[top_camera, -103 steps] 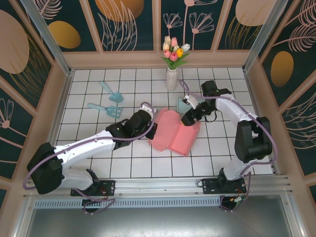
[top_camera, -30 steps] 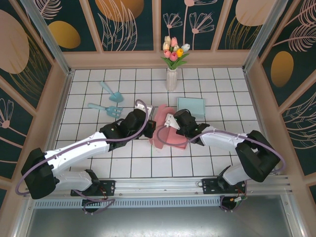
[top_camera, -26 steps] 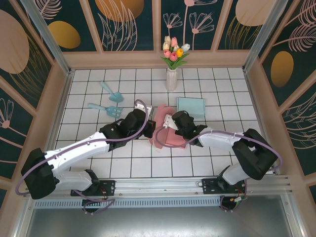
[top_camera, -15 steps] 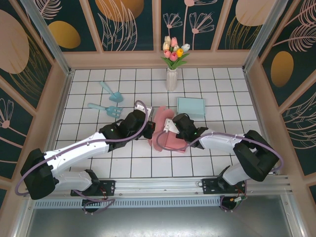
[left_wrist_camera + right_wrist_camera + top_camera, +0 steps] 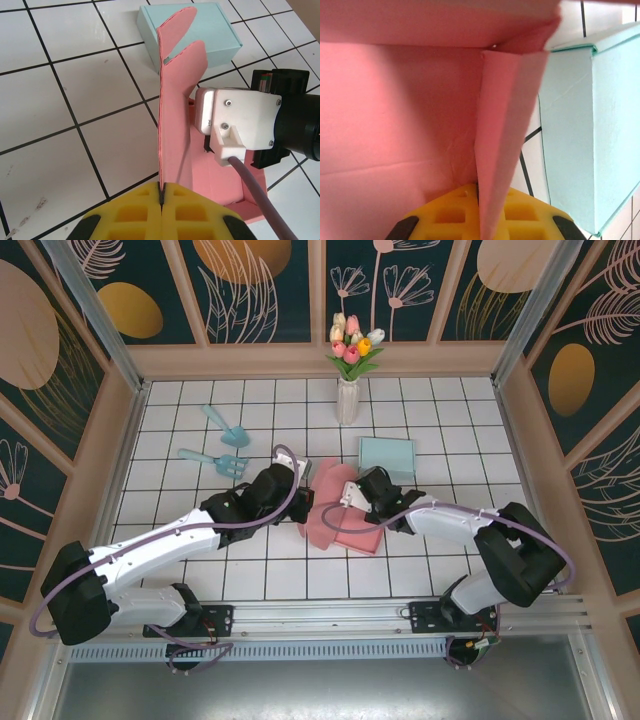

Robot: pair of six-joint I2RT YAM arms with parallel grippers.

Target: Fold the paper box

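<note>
The pink paper box lies partly folded mid-table between the two arms. My left gripper is at its left edge, shut on a tall side flap that stands upright; its yellow fingers pinch the flap's top edge at the gripper. My right gripper is over the box's far right part, shut on a narrow folded pink flap at the gripper, with the box's inner wall to the left. The right wrist's white housing sits just right of the upright flap.
A closed teal box stands right behind the pink one, close to the right gripper. A vase of tulips is at the back. A teal trowel and a teal fork lie at the back left.
The right arm has come down to the box's middle and taken a flap. It turned as it came down, and the box looks about the same. The left grip is unchanged.
</note>
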